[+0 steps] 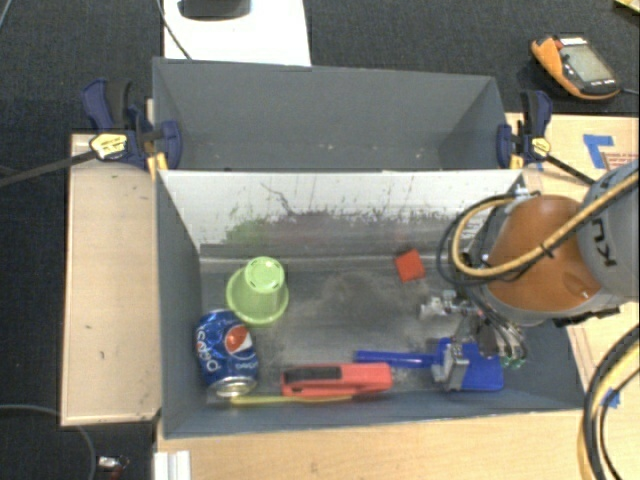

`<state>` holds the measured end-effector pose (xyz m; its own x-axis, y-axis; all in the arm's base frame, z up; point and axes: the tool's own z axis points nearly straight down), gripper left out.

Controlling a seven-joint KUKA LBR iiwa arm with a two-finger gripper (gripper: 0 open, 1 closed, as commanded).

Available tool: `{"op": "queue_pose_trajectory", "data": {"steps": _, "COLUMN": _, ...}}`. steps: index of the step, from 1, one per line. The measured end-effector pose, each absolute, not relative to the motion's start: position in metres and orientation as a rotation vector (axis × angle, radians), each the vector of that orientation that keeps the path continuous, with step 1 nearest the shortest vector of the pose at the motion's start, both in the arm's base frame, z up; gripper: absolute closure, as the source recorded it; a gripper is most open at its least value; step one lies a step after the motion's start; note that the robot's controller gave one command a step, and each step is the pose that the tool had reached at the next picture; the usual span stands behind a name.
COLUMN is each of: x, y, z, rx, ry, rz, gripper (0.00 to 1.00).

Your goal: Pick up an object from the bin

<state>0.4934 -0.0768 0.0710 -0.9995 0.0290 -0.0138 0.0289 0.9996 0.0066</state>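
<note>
The end effector (456, 358) sits low in the lower right of the bin (330, 128), under the arm's orange wrist cover. It is down at the wide end of a blue, long-handled tool (400, 359). Whether it is spread, pressed together or pinching that tool cannot be told, since the wrist and cables hide the tip.

The blue tool lies along the bin's near wall at lower right, with its thin handle pointing toward the left of the frame. Just left of that handle, nearly end to end with it, lies a red-orange, elongated tool (335, 377) with a dark strip on top. A thin yellow piece (262, 400) lies along the wall below it.

In the lower left corner a blue Pepsi can (225, 353) lies on its side. A light green cup (258, 288) lies just above it, touching or nearly so. A small red-orange block (408, 265) lies alone near the far wall, above and left of the end effector and apart from everything else.
</note>
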Motion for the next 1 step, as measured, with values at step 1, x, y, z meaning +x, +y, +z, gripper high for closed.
{"op": "queue_pose_trajectory", "data": {"steps": 1, "x": 0.4950, "y": -0.0749, "z": 0.0733, "rx": -0.006, "ry": 3.130, "rz": 0.006, "gripper": 1.00}}
